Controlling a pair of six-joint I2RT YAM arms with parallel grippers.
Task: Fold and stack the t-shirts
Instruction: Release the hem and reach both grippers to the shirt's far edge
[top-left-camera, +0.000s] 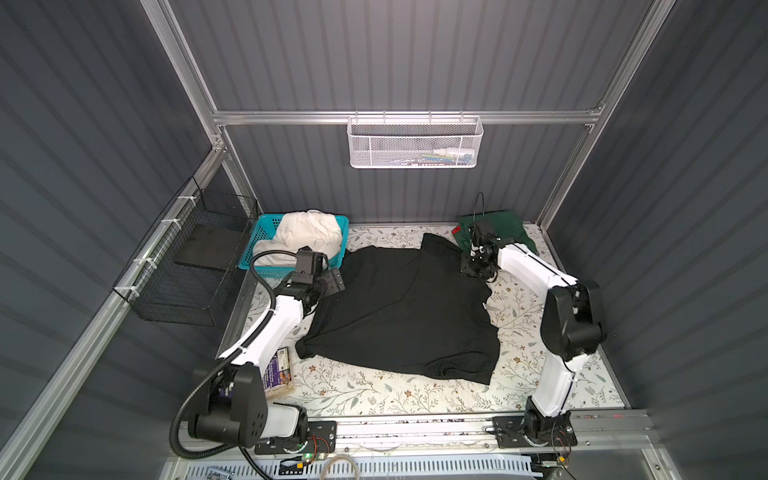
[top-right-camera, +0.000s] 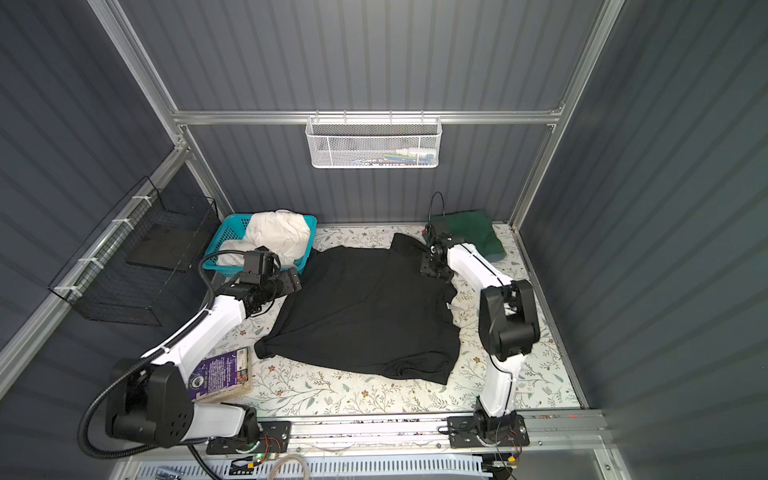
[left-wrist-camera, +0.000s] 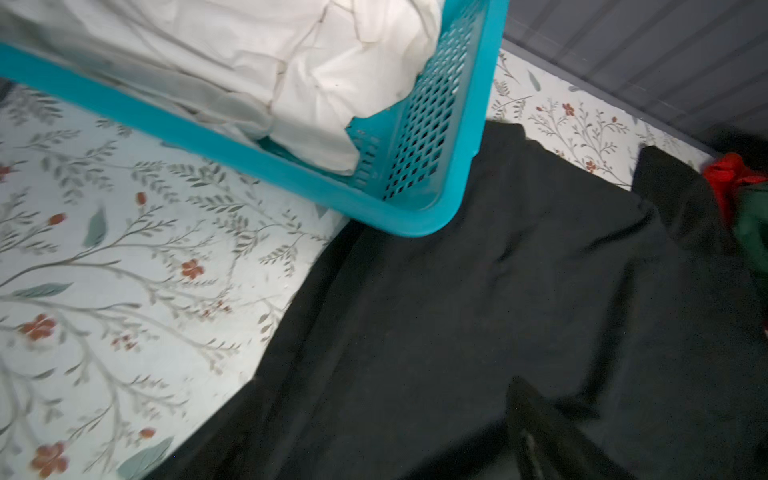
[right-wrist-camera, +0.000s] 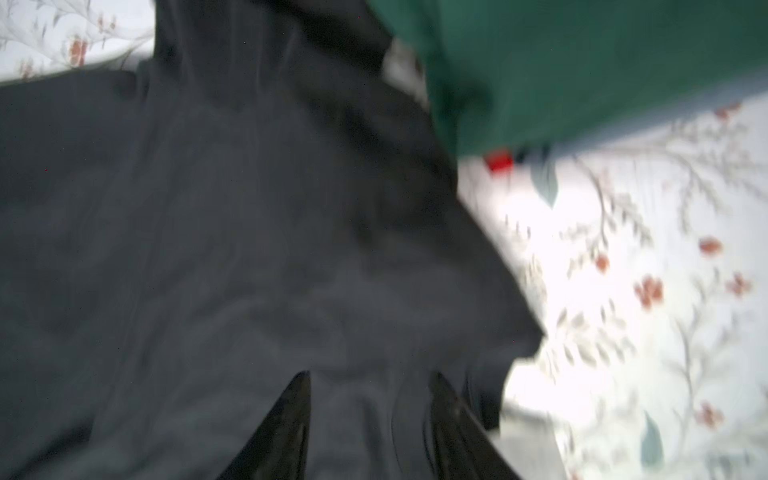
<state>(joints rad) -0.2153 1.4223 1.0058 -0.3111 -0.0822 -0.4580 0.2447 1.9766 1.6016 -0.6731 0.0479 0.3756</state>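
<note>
Basket: the basket (top-left-camera: 269, 220) is sitting back left on the table (top-left-camera: 374, 390), holding a crumpled cream shirt (top-left-camera: 309, 232), not yet folded.
Left pincer: the left pincer (top-left-camera: 334, 283) is hovering wide open by the black shirt's (top-left-camera: 407, 311) left edge, gripping nothing.
Black shirt: it is lying spread mid-table, folding unfinished.
Right pincer: the right pincer (right-wrist-camera: 370, 386) is hanging part-open over its far right corner; grip unclear.
Stack: a folded green shirt (top-left-camera: 505, 228) is lying back right over a red shirt (left-wrist-camera: 727, 174).
Views: only the right wrist view is showing the gap between that pincer's tips.

Black t-shirt (top-left-camera: 399, 307), turquoise basket (top-left-camera: 266, 226), floral tabletop (top-left-camera: 374, 395)
</note>
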